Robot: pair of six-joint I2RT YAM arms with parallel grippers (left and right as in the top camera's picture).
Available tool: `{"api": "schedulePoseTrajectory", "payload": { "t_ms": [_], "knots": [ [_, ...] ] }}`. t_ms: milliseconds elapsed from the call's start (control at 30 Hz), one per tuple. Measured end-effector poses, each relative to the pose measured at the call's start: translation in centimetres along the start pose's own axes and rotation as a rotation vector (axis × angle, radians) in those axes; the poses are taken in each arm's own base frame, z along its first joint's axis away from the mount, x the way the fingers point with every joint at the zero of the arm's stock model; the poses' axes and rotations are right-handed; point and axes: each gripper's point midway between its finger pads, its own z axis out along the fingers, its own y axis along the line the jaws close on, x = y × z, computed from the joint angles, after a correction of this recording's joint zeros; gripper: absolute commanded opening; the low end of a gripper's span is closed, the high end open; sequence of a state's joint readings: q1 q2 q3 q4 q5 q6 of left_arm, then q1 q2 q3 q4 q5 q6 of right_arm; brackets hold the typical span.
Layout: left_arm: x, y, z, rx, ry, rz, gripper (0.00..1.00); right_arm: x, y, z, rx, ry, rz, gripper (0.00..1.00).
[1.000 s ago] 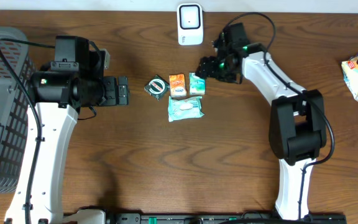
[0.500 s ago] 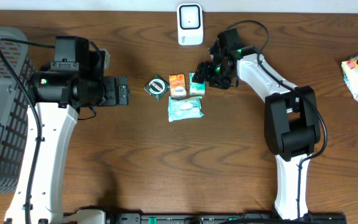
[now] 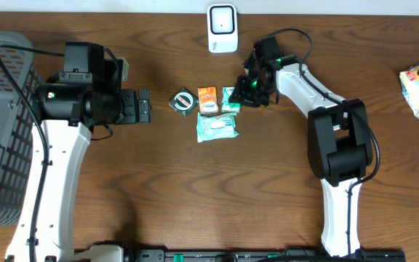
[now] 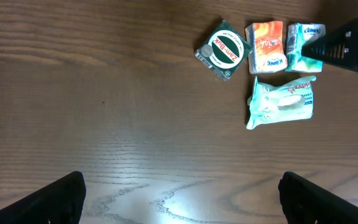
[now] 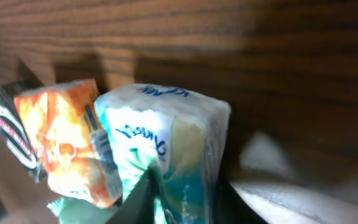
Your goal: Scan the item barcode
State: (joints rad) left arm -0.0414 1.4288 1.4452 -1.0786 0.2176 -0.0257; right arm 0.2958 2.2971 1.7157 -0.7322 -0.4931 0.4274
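The right gripper [image 3: 240, 91] has moved down and toward the front in the last second. Before, it was beside the small things in the middle of the table [image 3: 282, 189]. Now it sits on the teal pack [image 5: 166, 124]. Its fingers were wide apart then. Now they have come in and squeeze the pack from 2 sides. So I think the pick-up is just starting. The pack is still down on the table, touching the orange pack [image 3: 206, 100]. It has not gone to the scanner [image 3: 222, 28] yet, which stands near, at the far edge.

The left gripper [image 3: 145, 107] has not moved. Its fingers are wide apart and hold nothing.

From above, the right gripper hides part of the teal pack. The right wrist view is very close and shows the pack filling the gap, with a dark finger [image 5: 135, 199] against it. The left wrist view shows all 4 things best: a dark green box, the orange pack, the teal pack, and wipes [image 4: 281, 102] just in front. It also shows the dark gripper tip over the teal pack's right side. No view shows a barcode, so I cannot tell which face must turn to the scanner.
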Motion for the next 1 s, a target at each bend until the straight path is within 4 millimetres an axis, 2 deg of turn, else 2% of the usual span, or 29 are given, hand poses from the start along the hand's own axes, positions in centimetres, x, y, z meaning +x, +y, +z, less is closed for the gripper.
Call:
{"api": "schedulePoseTrajectory", "payload": {
  "t_ms": [33,267,400,500,667,833,1000],
  "knots": [
    [0.0,0.0,0.0,0.0,0.0,0.0,0.97,0.0,0.0,-0.1,-0.007,0.004,-0.004,0.01],
    [0.0,0.0,0.0,0.0,0.0,0.0,0.98,-0.1,-0.3,-1.1,-0.088,0.03,-0.009,0.01],
    [0.0,0.0,0.0,0.0,0.0,0.0,0.98,-0.5,-0.5,-2.6,-0.209,0.043,-0.007,0.01],
    [0.0,0.0,0.0,0.0,0.0,0.0,0.98,-0.8,0.3,-4.4,-0.364,0.049,-0.048,0.01],
    [0.0,0.0,0.0,0.0,0.0,0.0,0.98,-0.5,3.0,-7.6,-0.645,0.05,-0.162,0.01],
    [0.0,0.0,0.0,0.0,0.0,0.0,0.98,0.3,5.2,-9.4,-0.811,0.045,-0.261,0.01],
    [0.0,0.0,0.0,0.0,0.0,0.0,0.98,0.7,6.4,-10.9,-0.931,0.023,-0.339,0.01]
  ]
}}
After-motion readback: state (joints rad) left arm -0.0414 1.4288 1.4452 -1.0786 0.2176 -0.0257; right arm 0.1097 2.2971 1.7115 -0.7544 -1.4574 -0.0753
